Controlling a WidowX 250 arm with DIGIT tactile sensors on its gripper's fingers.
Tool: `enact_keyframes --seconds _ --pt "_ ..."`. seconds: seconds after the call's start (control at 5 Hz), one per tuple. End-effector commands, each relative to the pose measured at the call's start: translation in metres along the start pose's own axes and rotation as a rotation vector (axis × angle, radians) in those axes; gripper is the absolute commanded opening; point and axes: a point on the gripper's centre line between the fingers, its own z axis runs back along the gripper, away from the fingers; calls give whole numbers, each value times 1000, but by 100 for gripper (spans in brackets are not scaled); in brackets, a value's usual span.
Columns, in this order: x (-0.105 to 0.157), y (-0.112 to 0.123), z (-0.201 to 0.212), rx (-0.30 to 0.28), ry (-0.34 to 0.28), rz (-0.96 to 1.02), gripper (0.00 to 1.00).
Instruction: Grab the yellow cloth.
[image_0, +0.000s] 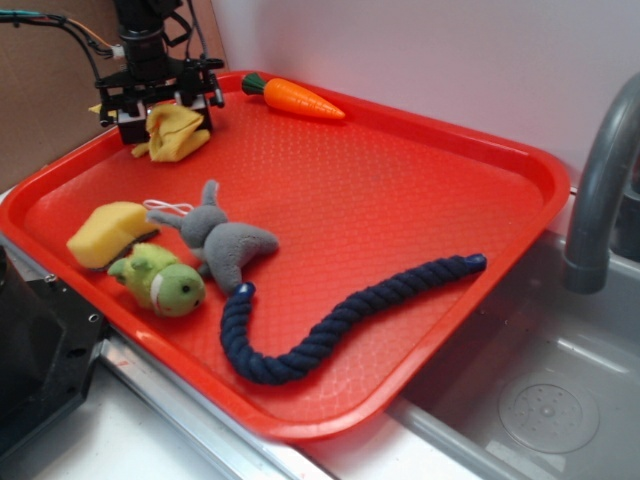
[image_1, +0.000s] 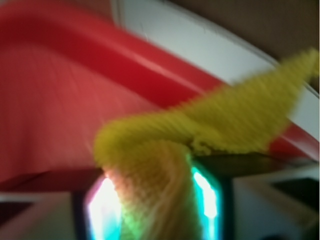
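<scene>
Yellow cloth (image_0: 175, 132) at approx 10 o'clock on red tray (image_0: 420, 200), pinched in hand (image_0: 160, 108) w/ fingers closed on a bunched fold; soft, light, floppy, likely best gripped mid-fold.

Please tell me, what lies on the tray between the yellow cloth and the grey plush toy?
Nothing: in the exterior view only bare red tray lies between the yellow cloth, held in the gripper, and the grey plush toy.
</scene>
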Motion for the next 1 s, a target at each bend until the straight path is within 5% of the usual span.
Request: enact_keyframes --seconds 0.0,0.2,0.4,0.6,0.8 --pt "-22 5 117 -193 -120 -443 0" --pt "-37 -15 160 -220 -176 -691 0" --pt "-51 -25 187 -361 -195 -920 0" --pt "-68 -31 200 -418 -185 -1164 0" --pt "-77 -30 201 -441 -169 -1196 0"
